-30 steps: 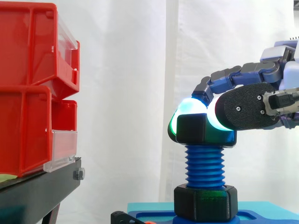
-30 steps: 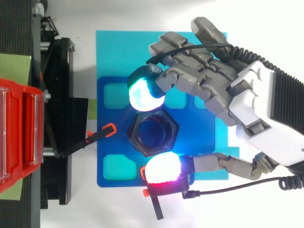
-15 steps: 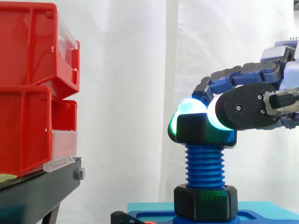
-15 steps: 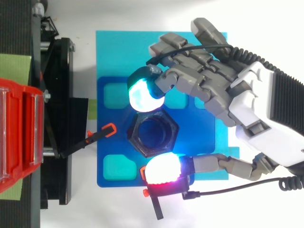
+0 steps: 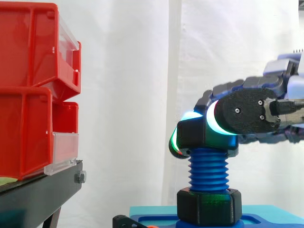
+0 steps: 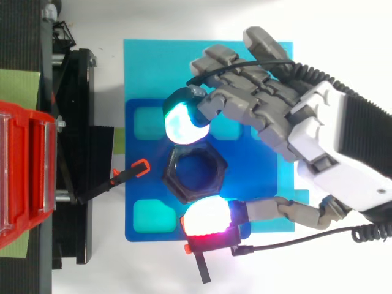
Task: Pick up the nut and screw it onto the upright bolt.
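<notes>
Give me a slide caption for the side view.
Robot hand pinches a black nut atop the upright blue bolt, beside stacked red bins.

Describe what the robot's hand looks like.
The hand has grey segmented fingers, a white shell at its base and a ribbed black block behind. Its fingertip pads glow cyan-white and red-white; the side view shows a black textured cover with screws.

You are working at a robot test bench in a laboratory. A white curtain (image 5: pixel 123 95) closes off the space behind the blue fixture plate (image 6: pixel 147 67). Left of that plate, stacked red storage bins (image 5: pixel 28 85) sit on a black stand (image 5: pixel 38 194). On the plate, a blue threaded bolt (image 5: pixel 207 168) stands upright in a black hexagonal base (image 5: pixel 209 206).
</notes>
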